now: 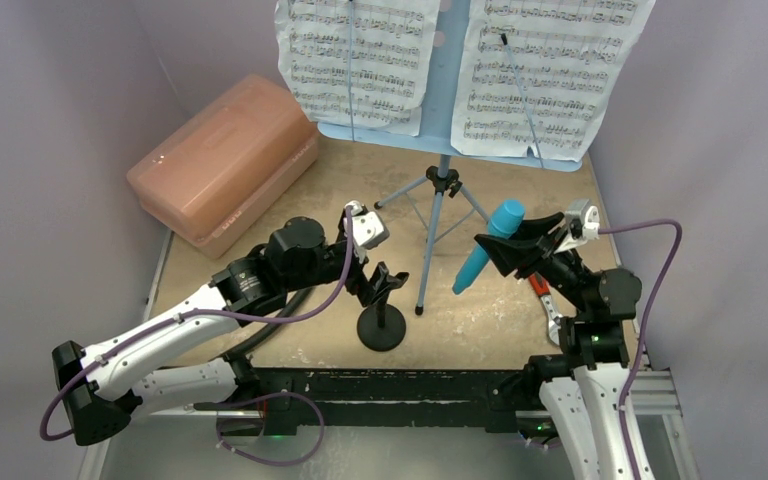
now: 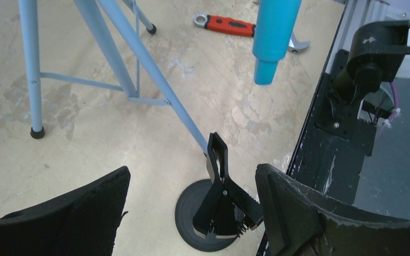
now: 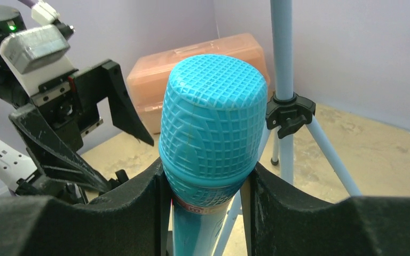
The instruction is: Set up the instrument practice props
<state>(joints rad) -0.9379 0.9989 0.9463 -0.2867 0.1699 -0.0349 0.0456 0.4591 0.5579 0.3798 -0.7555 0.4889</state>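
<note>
The light-blue music stand (image 1: 447, 125) rises on its tripod (image 1: 436, 225) at the back, with two white sheet-music pages (image 1: 360, 60) on its desk. A short black mic stand (image 1: 381, 327) with a round base is in front of it, its spring clip (image 2: 225, 192) on top. My left gripper (image 2: 192, 176) is open, one finger on each side of that clip and not pressing it. The right gripper (image 3: 208, 176) is shut on the turquoise microphone (image 3: 211, 122), just below its head. The microphone (image 1: 488, 245) hangs tilted above the table, right of the tripod.
A salmon-pink case (image 1: 225, 165) lies at the back left. A curved black hose (image 1: 270, 325) runs under the left arm. A red-handled wrench (image 2: 229, 24) lies on the table near the right arm. A tripod leg (image 2: 139, 58) ends close beside the mic stand.
</note>
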